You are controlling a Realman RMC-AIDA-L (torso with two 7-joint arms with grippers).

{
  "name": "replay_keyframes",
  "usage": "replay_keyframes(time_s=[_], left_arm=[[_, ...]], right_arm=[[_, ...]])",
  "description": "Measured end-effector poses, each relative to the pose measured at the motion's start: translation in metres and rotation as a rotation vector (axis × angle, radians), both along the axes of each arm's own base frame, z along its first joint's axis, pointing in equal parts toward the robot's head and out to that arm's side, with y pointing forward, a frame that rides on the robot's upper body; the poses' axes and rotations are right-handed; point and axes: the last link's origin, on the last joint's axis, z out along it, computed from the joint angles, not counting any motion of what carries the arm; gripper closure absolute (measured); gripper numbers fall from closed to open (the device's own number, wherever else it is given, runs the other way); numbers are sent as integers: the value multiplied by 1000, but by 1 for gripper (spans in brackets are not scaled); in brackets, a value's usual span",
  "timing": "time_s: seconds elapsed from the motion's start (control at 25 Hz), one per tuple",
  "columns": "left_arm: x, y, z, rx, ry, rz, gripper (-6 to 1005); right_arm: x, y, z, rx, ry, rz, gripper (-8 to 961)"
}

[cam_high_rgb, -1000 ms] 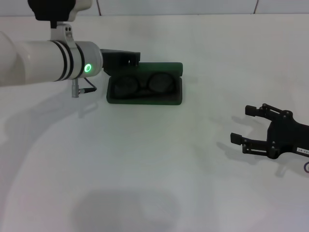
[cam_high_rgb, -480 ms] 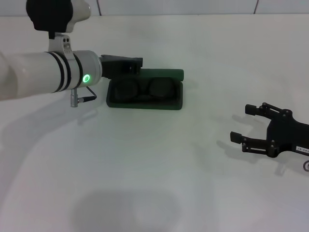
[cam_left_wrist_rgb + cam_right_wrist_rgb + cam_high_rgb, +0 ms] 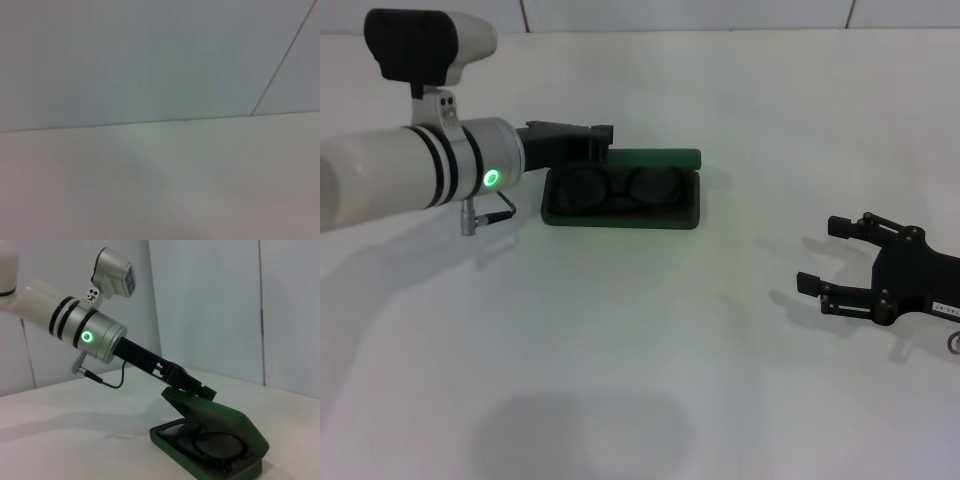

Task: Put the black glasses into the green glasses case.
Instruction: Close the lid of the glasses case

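Observation:
The green glasses case point(image 3: 620, 214) lies on the white table, left of centre, with its hinged lid point(image 3: 652, 158) tilted forward over the tray. The black glasses point(image 3: 620, 186) lie folded inside on the dark lining. My left gripper point(image 3: 604, 138) reaches in from the left and sits at the lid's back edge. In the right wrist view the left gripper point(image 3: 196, 385) rests on top of the half-lowered lid point(image 3: 220, 419), with the black glasses point(image 3: 214, 446) showing in the tray of the green glasses case point(image 3: 186, 458) beneath. My right gripper point(image 3: 825, 257) rests open at the right, apart from the case.
The white table point(image 3: 620, 340) stretches out bare in front of the case and between the two arms. A pale wall point(image 3: 150, 60) meets the table's far edge behind the case. The left wrist view holds only that wall and table surface.
The case lid has tipped lower over the tray. The left arm has drawn slightly left with its gripper sinking along with the lid. The right arm has not moved.

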Motion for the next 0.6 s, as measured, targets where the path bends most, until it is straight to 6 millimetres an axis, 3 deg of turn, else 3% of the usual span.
replay_keyframes(time_s=[0.6], left_arm=[[-6,-10,-5,2,0,-49,988]], right_arm=[[0,0,-1,0,-5,-2,75]])
